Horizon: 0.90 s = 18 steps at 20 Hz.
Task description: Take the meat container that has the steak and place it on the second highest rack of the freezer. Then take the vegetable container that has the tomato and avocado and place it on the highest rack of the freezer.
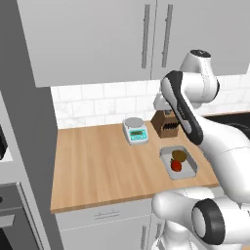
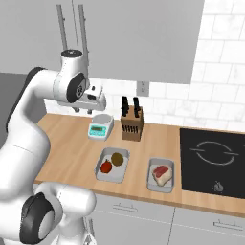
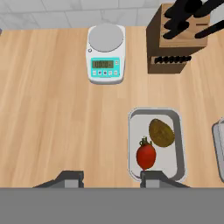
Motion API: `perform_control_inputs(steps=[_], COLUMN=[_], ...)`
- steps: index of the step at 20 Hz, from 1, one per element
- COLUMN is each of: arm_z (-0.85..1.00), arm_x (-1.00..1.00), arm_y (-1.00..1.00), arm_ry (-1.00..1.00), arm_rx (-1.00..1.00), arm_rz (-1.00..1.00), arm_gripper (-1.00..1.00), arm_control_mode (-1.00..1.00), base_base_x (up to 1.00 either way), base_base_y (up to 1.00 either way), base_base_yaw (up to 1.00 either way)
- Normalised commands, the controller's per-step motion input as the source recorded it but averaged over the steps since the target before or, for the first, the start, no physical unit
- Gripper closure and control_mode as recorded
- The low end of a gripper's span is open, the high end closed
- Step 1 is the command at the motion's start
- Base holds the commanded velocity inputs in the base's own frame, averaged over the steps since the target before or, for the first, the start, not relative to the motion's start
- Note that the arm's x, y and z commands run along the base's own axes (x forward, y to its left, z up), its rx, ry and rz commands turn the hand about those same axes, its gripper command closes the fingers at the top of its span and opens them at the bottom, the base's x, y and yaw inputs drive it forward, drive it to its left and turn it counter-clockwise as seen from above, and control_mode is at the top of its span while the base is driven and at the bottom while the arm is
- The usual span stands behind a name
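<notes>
The meat container (image 2: 156, 187), a shallow grey tray, holds the steak (image 2: 161, 173) near the counter's front edge. To its left stands the vegetable container (image 2: 115, 174) with the tomato (image 2: 106, 166) and the avocado (image 2: 117, 159). My gripper (image 2: 83, 111) hangs high above the counter, left of the knife block, open with nothing between its fingers. In the hand view the gripper (image 3: 113, 178) looks straight down; the vegetable container (image 3: 140, 124), tomato (image 3: 145, 155) and avocado (image 3: 161, 132) lie just right of it, and the meat container's edge (image 3: 218, 148) shows at the far right. The freezer and its racks are out of view.
A kitchen scale (image 2: 100, 127) and a wooden knife block (image 2: 131, 122) stand by the tiled back wall. A black cooktop (image 2: 213, 160) lies right of the meat container. Wall cabinets (image 1: 97, 39) hang over the counter. An oven (image 1: 10, 219) sits at the lower left.
</notes>
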Motion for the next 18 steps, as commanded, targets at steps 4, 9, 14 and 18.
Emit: perform_control_inputs(steps=[4,9,14,18], arm_z=[-0.21,-0.44,-0.36,-0.37], arm_x=[-0.16,-0.27,-0.15,-0.15], arm_y=[-0.16,-0.93,-1.00,-1.00], arm_ry=[0.00,0.04,0.18,0.23], arm_rx=[0.01,0.14,0.25,0.21], arm_rz=[-0.06,-0.27,-0.34,-0.36], arm_gripper=[-1.00,-1.00,-1.00,-1.00], arm_control_mode=[-1.00,-1.00,-1.00,-1.00], base_base_x=[0.00,0.00,0.00,0.00], base_base_y=[0.00,0.00,0.00,0.00], base_base_yaw=[0.00,0.00,0.00,0.00])
